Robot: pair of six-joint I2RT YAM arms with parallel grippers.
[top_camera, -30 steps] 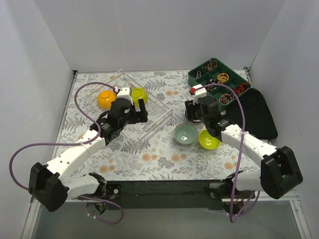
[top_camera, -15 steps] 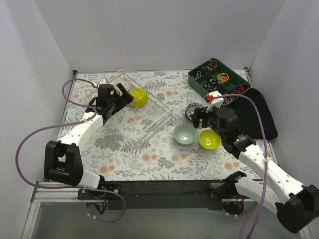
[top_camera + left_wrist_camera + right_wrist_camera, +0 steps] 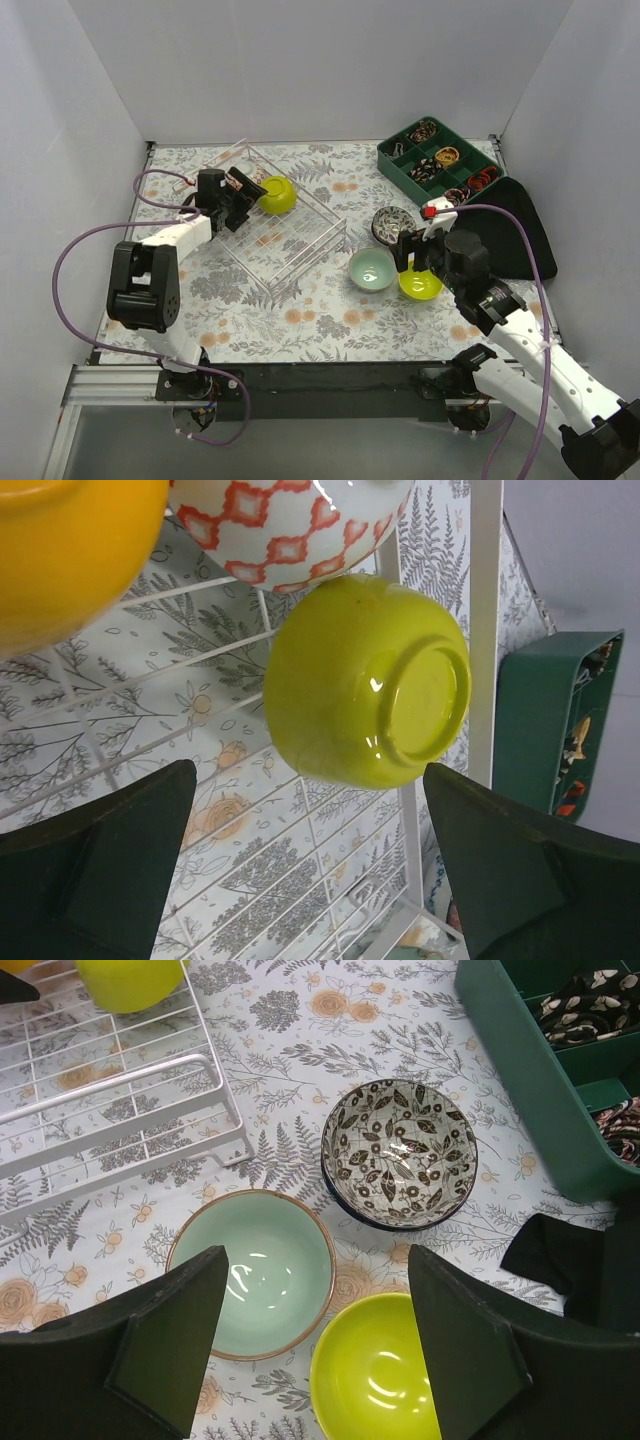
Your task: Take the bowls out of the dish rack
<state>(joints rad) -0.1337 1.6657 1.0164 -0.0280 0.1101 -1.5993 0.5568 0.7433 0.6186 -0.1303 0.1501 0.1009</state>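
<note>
The clear dish rack (image 3: pixel 300 240) stands at the back left. A yellow-green bowl (image 3: pixel 277 195) lies in it on its side. In the left wrist view, that bowl (image 3: pixel 365 680) has its foot towards me, with an orange bowl (image 3: pixel 70 550) and a pink-red patterned bowl (image 3: pixel 290 525) beside it. My left gripper (image 3: pixel 240 190) (image 3: pixel 308 790) is open and empty just short of the yellow-green bowl. A mint bowl (image 3: pixel 371 269) (image 3: pixel 255 1270), a second yellow-green bowl (image 3: pixel 420 283) (image 3: pixel 375 1370) and a dark patterned bowl (image 3: pixel 388 222) (image 3: pixel 400 1152) stand on the table. My right gripper (image 3: pixel 412 252) (image 3: pixel 315 1260) hangs open and empty above them.
A dark green compartmented tray (image 3: pixel 440 160) (image 3: pixel 540 1060) of small items stands at the back right. A black cloth (image 3: pixel 515 230) lies at the right edge. White walls close in the table. The rack's corner (image 3: pixel 225 1130) is close to the mint bowl.
My left gripper moved from over the rack's middle to its back left, facing the yellow-green bowl. My right gripper drew back from the patterned bowl, which now shows.
</note>
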